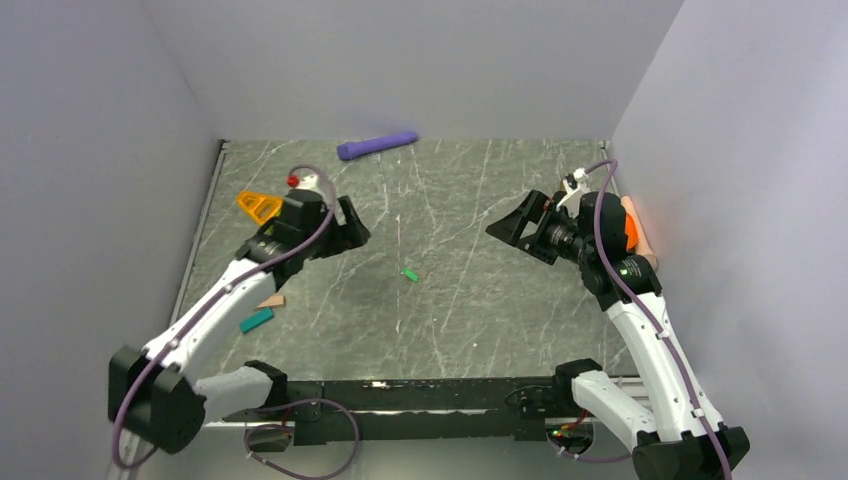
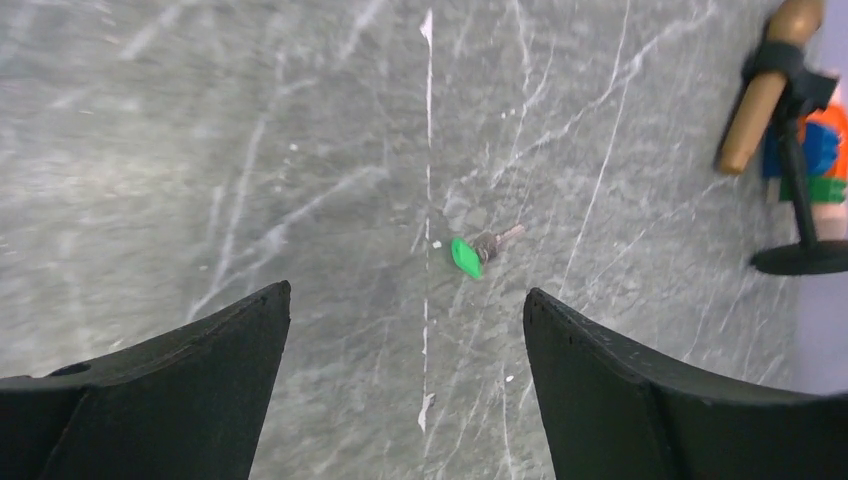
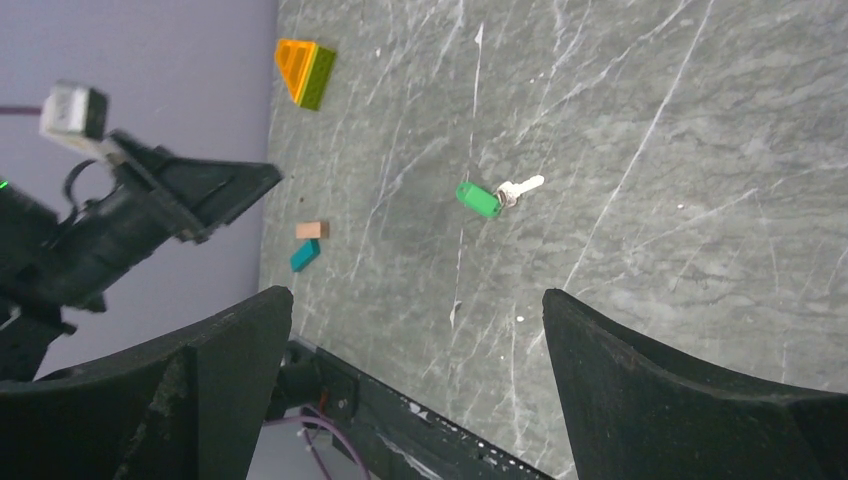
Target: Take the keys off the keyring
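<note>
The keys [image 1: 410, 274] are a tiny flat bright-green piece lying on the grey marble table, midway between the two arms. In the left wrist view the green piece [image 2: 465, 257] has a small silver metal part [image 2: 497, 240] attached to one end; both also show in the right wrist view [image 3: 478, 198]. My left gripper [image 1: 350, 235] is open and empty, raised to the left of the keys [image 2: 407, 295]. My right gripper [image 1: 505, 228] is open and empty, raised to their right [image 3: 417, 296]. Neither touches the keys.
A purple cylinder [image 1: 376, 146] lies at the back. An orange triangle [image 1: 259, 205], a tan block [image 1: 271, 300] and a teal block [image 1: 256, 320] lie along the left side. An orange and peach object [image 1: 634, 235] sits by the right wall. Walls close in three sides.
</note>
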